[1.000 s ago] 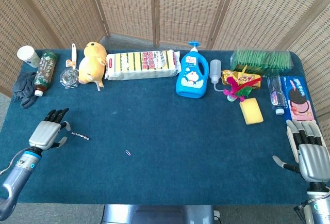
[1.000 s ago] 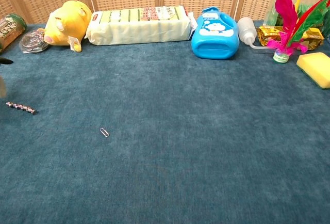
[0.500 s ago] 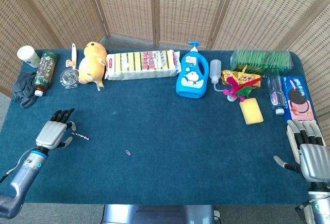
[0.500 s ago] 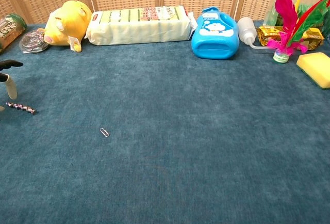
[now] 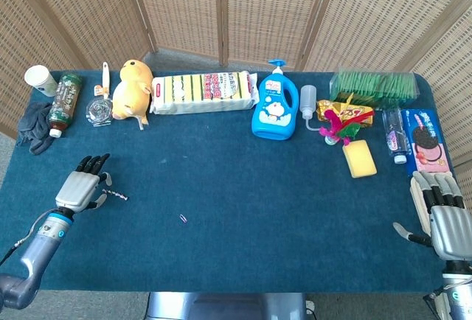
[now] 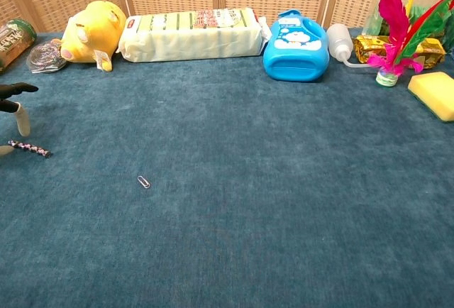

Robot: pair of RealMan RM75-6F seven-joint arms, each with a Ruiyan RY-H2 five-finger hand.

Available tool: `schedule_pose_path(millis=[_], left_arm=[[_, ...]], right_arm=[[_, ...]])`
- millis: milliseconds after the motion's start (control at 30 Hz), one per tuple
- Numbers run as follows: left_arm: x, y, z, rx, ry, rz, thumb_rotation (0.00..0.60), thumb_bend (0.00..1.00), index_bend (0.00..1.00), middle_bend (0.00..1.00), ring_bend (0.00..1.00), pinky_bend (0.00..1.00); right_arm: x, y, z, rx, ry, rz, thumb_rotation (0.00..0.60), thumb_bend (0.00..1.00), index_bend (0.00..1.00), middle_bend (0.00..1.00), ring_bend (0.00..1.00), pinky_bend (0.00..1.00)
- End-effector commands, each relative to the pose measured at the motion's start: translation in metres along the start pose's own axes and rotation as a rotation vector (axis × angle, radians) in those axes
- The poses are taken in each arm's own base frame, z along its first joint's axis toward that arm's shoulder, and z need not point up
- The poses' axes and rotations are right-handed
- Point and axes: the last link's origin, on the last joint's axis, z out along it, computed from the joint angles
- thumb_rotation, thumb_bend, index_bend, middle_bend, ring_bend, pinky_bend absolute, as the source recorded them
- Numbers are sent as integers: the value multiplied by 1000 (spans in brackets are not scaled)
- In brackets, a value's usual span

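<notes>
My left hand (image 5: 79, 186) holds nothing, fingers spread and extended, its tips at the near end of a small beaded chain (image 5: 116, 195) lying flat on the blue table cover (image 5: 243, 187); whether they touch it I cannot tell. The chain extends from the fingertips to the hand's right, long axis running left to right with a slight tilt toward me. My right hand (image 5: 441, 213) is held above the table with fingers apart and nothing in it, well apart at the opposite edge, so the left hand is nearer. A paperclip (image 5: 183, 218) lies further right. Legible print: none; the blue bottle (image 5: 273, 106) carries a cartoon cat face.
</notes>
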Motion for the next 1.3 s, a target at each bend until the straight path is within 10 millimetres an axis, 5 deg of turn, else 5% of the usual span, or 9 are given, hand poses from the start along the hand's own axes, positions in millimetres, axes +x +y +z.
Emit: schedule_pose_path(millis=[33,1300], left_arm=[[0,2,0,-3,-3,1,600,616,448,7,0,22],[0,16,12,4,-4,78,600,691,541,7,0,22]], right_arm=[[1,0,0,0,1,2,493,0,0,0,0,0],[16,10,-1,-8,15,82,527,0,0,0,0,0]])
